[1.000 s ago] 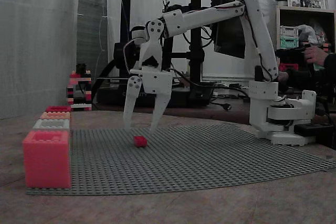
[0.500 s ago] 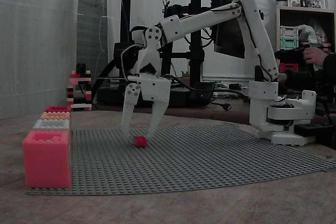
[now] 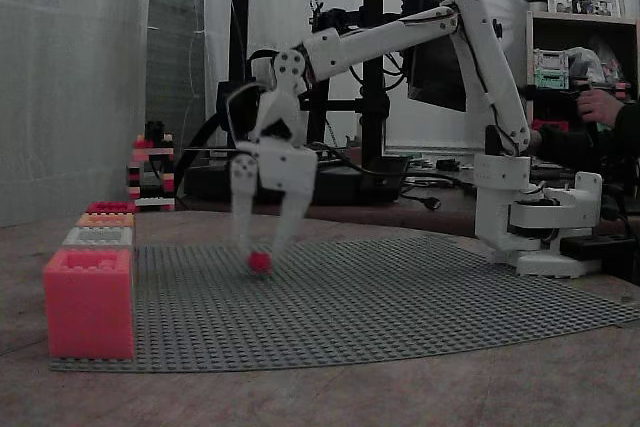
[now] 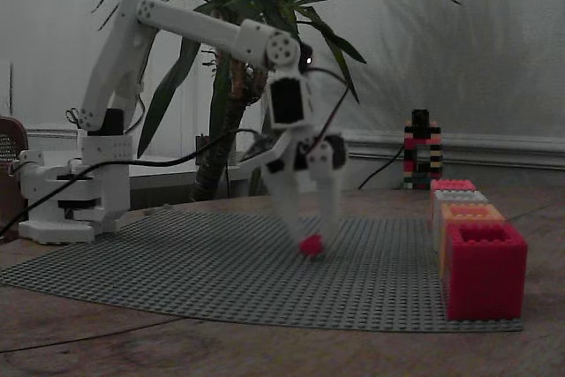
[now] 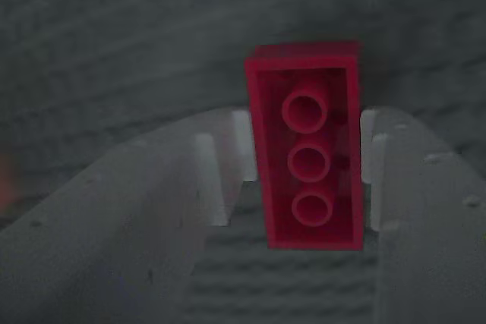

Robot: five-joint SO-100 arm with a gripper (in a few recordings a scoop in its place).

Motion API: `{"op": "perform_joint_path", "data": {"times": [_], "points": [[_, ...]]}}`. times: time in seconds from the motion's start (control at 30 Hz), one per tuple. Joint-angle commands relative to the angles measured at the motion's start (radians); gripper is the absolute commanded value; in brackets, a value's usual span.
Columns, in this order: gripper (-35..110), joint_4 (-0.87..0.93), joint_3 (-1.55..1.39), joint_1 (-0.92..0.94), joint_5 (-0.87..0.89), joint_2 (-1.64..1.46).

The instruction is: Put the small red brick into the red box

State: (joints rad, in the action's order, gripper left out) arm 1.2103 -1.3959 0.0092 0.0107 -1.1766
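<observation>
A: What has changed on the grey baseplate (image 3: 400,297)?

B: The gripper (image 3: 259,247) has closed further than a second ago; its fingers now hold the small red brick (image 3: 260,262).

A: And the red box (image 3: 88,302)?

B: At the plate's left corner, well apart; the grasp came first.

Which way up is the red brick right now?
Upside down: in the wrist view the red brick shows its hollow underside with three round tubes, held between the fingers of the gripper, just above the grey baseplate.
</observation>
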Motion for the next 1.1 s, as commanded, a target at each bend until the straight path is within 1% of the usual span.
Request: {"op": "perform_joint_path", "data": {"times": [0.0,0.1,0.23,0.5,0.87,0.93,1.07], "points": [[0,0.005,0.302,0.035,0.123,-0.037],[0,-0.011,0.506,0.087,0.183,0.023],[0,-0.048,0.68,0.153,0.143,0.137],[0,-0.287,0.753,0.264,0.006,0.301],[0,-0.451,0.811,0.276,-0.092,0.439],[0,-0.457,0.811,0.276,-0.101,0.453],[10,-0.428,0.79,0.275,-0.097,0.454]]}}
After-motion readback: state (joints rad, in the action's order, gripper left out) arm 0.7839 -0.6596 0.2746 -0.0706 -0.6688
